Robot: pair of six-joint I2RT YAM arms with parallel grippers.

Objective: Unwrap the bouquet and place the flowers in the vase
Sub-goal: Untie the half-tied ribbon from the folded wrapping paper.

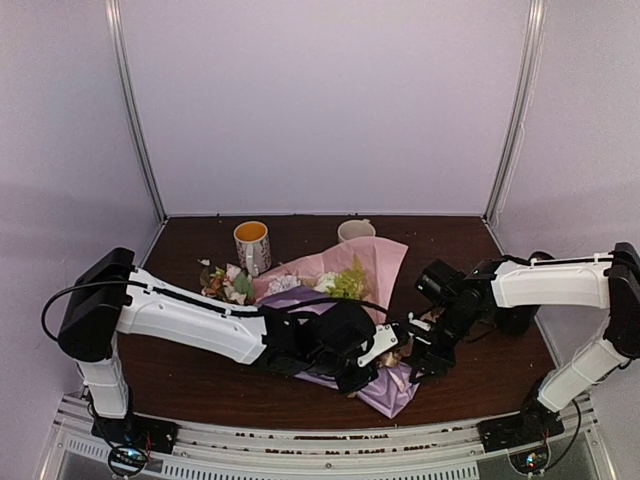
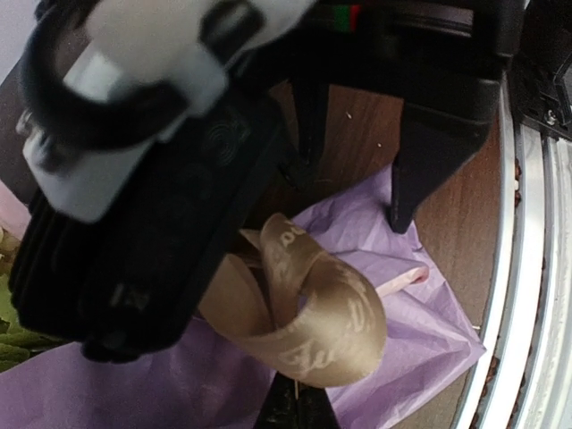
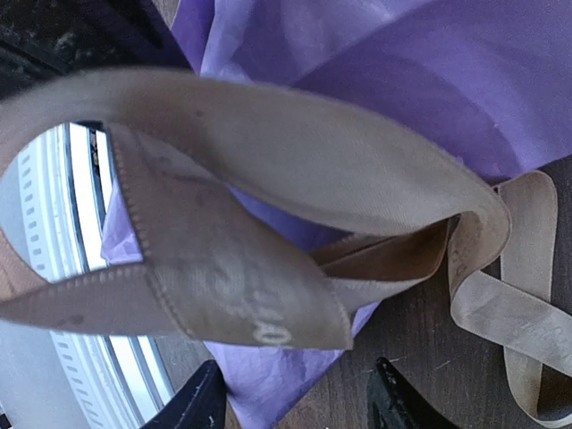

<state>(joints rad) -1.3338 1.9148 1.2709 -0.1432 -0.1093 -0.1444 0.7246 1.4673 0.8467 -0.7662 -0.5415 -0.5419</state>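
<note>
Pulling now could drag the bouquet — lying lower centre of the overhead frame — instead of untying it: the left gripper is clamped on the ribbon bow, while the right gripper hangs half-open, empty, pinning nothing.

Bouquet lying flat, lilac+pink wrap, beige ribbon bow nr end, flowers far end

I can't properly read a single word from my station. In the left wrist view, the beige ribbon carries pale cursive lettering along its loop, but the script is too faint and curled for me to make out. The right wrist view gives me only smudged pale print on it, perhaps two rounded characters.
</note>
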